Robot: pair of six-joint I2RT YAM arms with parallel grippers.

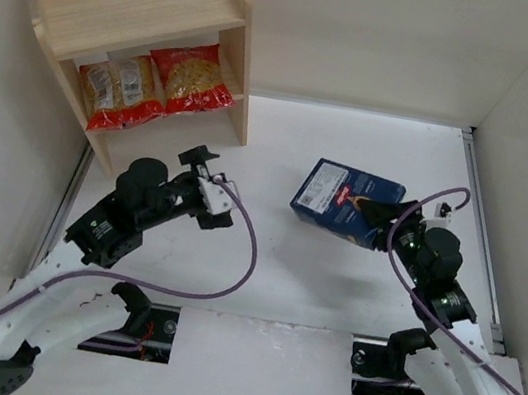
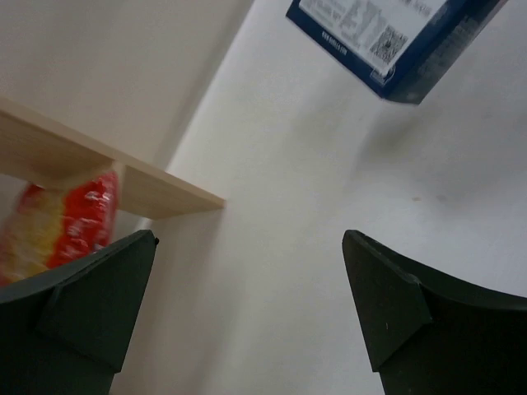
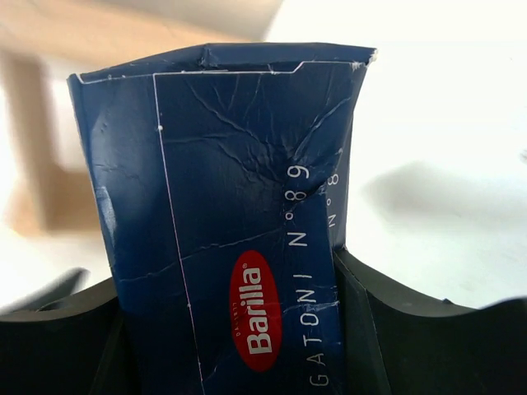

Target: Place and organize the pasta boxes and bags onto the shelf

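Pasta box fills my right wrist view, end on. Dark blue card, badly creased, red Barilla oval low on the face.

My right gripper pinches it. The black fingers press the two broad faces, and the jaws stand part-way apart with the box wedged between them.

From above, the box sits right of the table's middle, tilted, white label panel turned up and to the left. I hold it by its right end. In the left wrist view its shadow falls a little apart from it, so it seems lifted off the table, though I can't be sure from overhead.

My left gripper is well above the white surface, jaws spread wide. It lies between box and shelf, near the shelf's front right post and well apart from the box. Its camera catches the box's corner at top right and a shelf board at left.

Shelf stands in the far left corner, pale wood, two tiers. Both bags sit on the lower tier, side by side and touching. The labelled bag is on the left, the plain bag on the right.

A purple cable loops from my left arm across the table.
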